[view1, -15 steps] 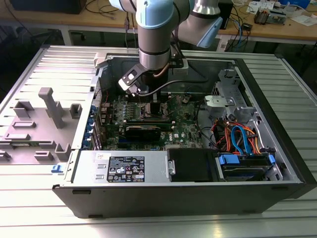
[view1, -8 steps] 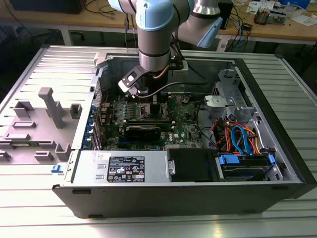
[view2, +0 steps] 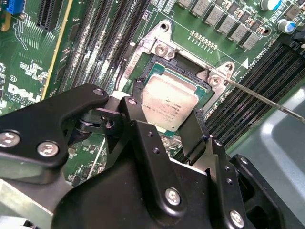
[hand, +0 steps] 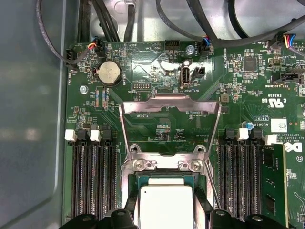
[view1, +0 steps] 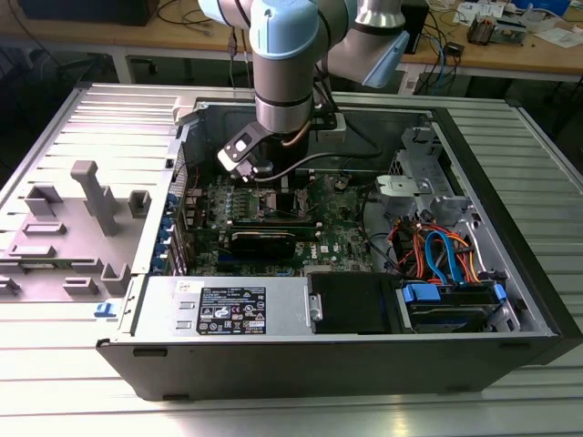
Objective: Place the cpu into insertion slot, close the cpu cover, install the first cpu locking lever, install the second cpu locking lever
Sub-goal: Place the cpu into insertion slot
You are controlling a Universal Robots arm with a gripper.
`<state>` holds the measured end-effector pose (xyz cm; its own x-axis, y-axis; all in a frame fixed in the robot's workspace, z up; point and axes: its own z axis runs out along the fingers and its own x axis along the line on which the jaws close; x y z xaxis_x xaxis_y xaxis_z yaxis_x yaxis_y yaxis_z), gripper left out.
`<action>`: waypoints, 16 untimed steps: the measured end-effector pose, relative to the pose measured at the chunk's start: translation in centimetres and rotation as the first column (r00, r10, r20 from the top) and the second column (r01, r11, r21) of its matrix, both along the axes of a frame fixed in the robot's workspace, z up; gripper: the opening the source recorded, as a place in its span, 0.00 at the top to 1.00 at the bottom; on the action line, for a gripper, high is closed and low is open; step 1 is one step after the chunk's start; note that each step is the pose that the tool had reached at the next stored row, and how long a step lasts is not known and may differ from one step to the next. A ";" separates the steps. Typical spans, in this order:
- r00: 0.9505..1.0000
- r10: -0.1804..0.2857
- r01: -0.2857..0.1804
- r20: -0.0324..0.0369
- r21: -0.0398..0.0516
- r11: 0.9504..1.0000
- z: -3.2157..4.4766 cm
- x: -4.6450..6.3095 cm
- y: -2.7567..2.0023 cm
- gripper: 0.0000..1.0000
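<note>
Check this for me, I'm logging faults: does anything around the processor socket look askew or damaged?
Nothing stands out. The silvery-grey square cpu lines up squarely with the metal-rimmed insertion slot, and the thin silver-grey metal cpu cover stands raised open, unbent. The black tool is at the cpu.

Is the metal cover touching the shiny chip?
Apart. In the first wrist view the cpu cover stands swung open, away from the cpu, with green board showing through its window.

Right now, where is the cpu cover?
In the first wrist view the cpu cover is swung open, hinged beside the cpu, with memory slots on either side.
</note>
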<state>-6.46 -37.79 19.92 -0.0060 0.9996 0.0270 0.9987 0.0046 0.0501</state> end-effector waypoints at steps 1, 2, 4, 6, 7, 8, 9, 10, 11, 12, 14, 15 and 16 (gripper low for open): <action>1.000 -0.004 0.004 0.000 0.000 1.000 0.00 0.0 0.00 0.46; 1.000 -0.016 0.016 0.000 0.000 1.000 0.00 0.0 0.00 0.46; 1.000 -0.018 0.018 0.000 0.000 1.000 0.00 0.0 0.00 0.46; 1.000 -0.018 0.018 -0.001 0.000 1.000 0.00 0.0 0.00 0.46; 1.000 -0.018 0.018 -0.001 0.000 1.000 -0.02 0.0 0.00 0.46; 1.000 -0.018 0.018 -0.001 0.000 1.000 -0.03 0.0 0.00 0.46; 1.000 -0.016 0.016 0.000 0.000 1.000 -0.05 -0.1 -0.01 0.46; 1.000 -0.015 0.015 -0.001 0.000 1.000 -0.06 -0.1 -0.01 0.46; 1.000 -0.014 0.014 -0.001 0.000 1.000 -0.07 -0.1 -0.01 0.46; 1.000 -0.013 0.013 -0.001 0.000 1.000 -0.08 -0.1 -0.02 0.46; 1.000 -0.013 0.013 -0.001 0.000 1.000 -0.11 -0.1 -0.04 0.46; 1.000 -0.013 0.013 -0.001 0.000 1.000 -0.15 -0.1 -0.04 0.46; 1.000 -0.013 0.013 -0.001 0.000 1.000 -0.18 -0.1 -0.04 0.46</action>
